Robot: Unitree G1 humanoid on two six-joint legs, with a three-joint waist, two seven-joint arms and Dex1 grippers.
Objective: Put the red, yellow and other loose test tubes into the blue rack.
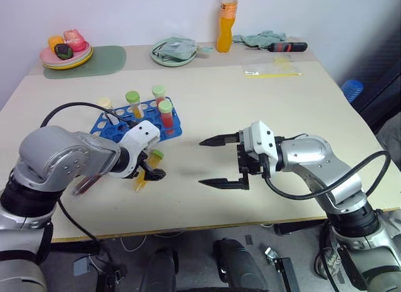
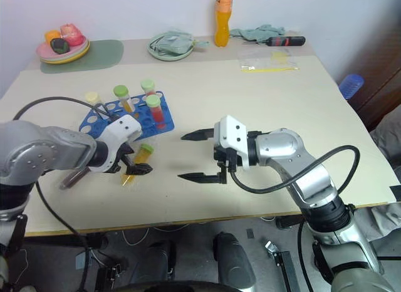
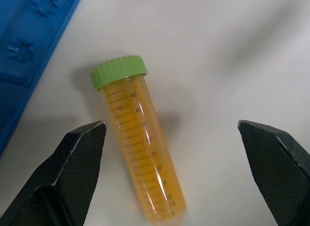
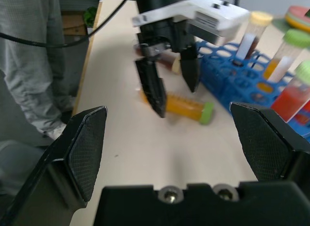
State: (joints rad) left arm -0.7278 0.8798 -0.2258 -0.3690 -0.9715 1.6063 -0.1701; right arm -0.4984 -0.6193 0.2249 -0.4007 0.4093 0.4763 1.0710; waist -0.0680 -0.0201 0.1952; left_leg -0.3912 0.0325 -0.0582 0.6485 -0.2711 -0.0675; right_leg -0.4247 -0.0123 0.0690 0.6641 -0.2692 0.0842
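Observation:
The blue rack stands left of the table's middle and holds several capped tubes, among them one with red liquid and one with orange liquid. Just in front of it a loose yellow tube with a green cap lies flat on the table. My left gripper hangs open right over that tube, one finger on each side, not touching it. A dark reddish tube lies by my left forearm. My right gripper is open and empty, pointing left across the table toward the left gripper.
At the back stand a plate of food on a green mat, a green dish with a cloth, an orange bottle, a screwdriver and a plastic bag. A person in grey stands beside the table.

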